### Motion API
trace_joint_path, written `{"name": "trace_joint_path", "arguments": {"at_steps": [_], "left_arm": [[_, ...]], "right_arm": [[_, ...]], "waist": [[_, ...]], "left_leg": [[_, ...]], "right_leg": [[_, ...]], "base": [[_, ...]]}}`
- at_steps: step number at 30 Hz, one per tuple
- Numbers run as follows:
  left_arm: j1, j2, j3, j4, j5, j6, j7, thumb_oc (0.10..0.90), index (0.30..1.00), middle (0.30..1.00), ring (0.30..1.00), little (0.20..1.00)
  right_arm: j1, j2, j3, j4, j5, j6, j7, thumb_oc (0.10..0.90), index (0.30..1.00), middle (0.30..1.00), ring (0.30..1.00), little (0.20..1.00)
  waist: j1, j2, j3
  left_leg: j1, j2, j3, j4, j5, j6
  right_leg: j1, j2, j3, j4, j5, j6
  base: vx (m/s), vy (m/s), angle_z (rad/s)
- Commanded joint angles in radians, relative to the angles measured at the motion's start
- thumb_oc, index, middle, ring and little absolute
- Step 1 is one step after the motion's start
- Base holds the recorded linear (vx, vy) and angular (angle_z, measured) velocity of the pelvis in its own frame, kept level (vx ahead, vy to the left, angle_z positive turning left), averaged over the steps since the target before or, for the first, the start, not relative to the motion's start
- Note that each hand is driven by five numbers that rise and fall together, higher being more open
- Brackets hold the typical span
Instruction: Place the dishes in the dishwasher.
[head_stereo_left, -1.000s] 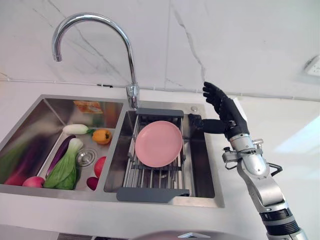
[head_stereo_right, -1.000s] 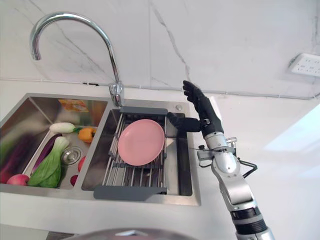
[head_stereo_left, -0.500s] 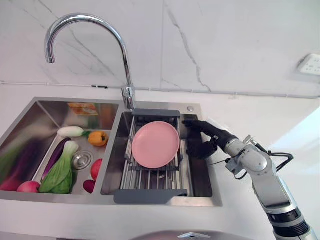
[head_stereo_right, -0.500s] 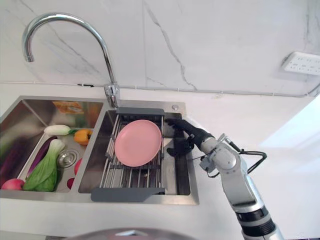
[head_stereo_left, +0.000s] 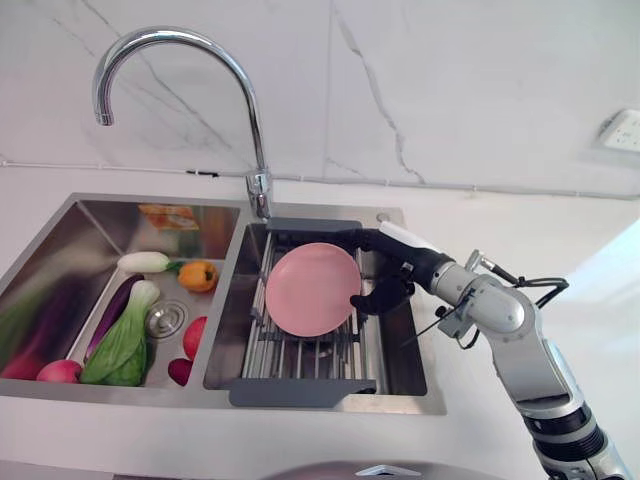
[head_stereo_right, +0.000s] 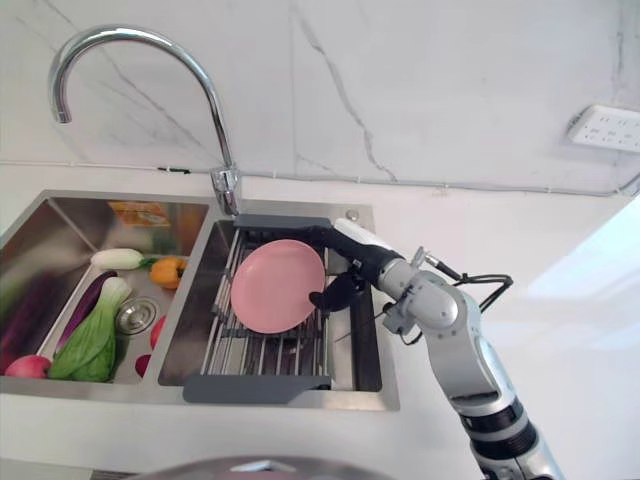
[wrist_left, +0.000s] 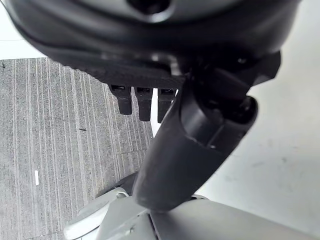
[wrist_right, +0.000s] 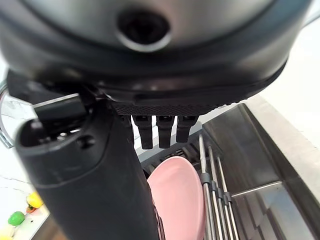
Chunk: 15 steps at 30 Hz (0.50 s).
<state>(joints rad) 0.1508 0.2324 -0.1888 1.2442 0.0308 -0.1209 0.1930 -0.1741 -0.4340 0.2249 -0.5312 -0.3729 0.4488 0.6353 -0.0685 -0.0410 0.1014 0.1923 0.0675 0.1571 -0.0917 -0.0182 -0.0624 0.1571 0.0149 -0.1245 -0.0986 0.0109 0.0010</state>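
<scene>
Plate (head_stereo_left: 314, 289) stands between right hand's (head_stereo_left: 393, 268) spread fingers.

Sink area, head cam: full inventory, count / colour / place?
round pink plate: 1, pink, leaning on the rack in the right basin
grey wire dish rack: 1, grey, spanning the right basin
steel double sink: 1, silver, set in the white counter
curved chrome faucet: 1, chrome, behind the basin divider
white radish: 1, white, left basin
orange pepper: 1, orange, left basin, beside the radish
purple eggplant: 1, purple, left basin
green bok choy: 1, green, left basin
red round vegetables: at least 3, red, left basin front
wall socket: 1, white, wall at right
right hand: 1, dark, open, at the plate's right edge
left hand: 1, dark, over the floor
</scene>
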Motion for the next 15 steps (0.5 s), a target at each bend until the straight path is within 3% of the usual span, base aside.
{"name": "trace_joint_path", "arguments": {"at_steps": [1, 15], "left_arm": [[-0.122, -0.057, -0.031, 0.028, -0.010, -0.094, -0.010, 0.800, 0.900, 0.900, 0.900, 0.900], [-0.119, -0.053, -0.025, 0.043, -0.008, -0.094, -0.015, 0.800, 0.900, 0.900, 0.900, 0.900]], "right_arm": [[-0.108, 0.002, 0.004, -0.120, -0.060, -0.093, 0.028, 0.800, 0.900, 0.900, 0.900, 0.900], [-0.108, -0.045, 0.107, -0.048, -0.113, -0.140, 0.107, 0.800, 0.900, 0.900, 0.900, 0.900]], "waist": [[0.012, -0.060, -0.034], [0.029, -0.062, -0.031]], "left_leg": [[0.010, 0.061, 0.052, 0.004, 0.005, -0.049], [0.002, 0.059, 0.044, 0.004, 0.009, -0.052]], "right_leg": [[0.005, -0.152, -0.026, 0.011, 0.012, 0.134], [0.008, -0.155, -0.044, 0.011, 0.010, 0.138]], "base": [[0.00, 0.000, 0.00], [0.00, 0.002, 0.00]]}}
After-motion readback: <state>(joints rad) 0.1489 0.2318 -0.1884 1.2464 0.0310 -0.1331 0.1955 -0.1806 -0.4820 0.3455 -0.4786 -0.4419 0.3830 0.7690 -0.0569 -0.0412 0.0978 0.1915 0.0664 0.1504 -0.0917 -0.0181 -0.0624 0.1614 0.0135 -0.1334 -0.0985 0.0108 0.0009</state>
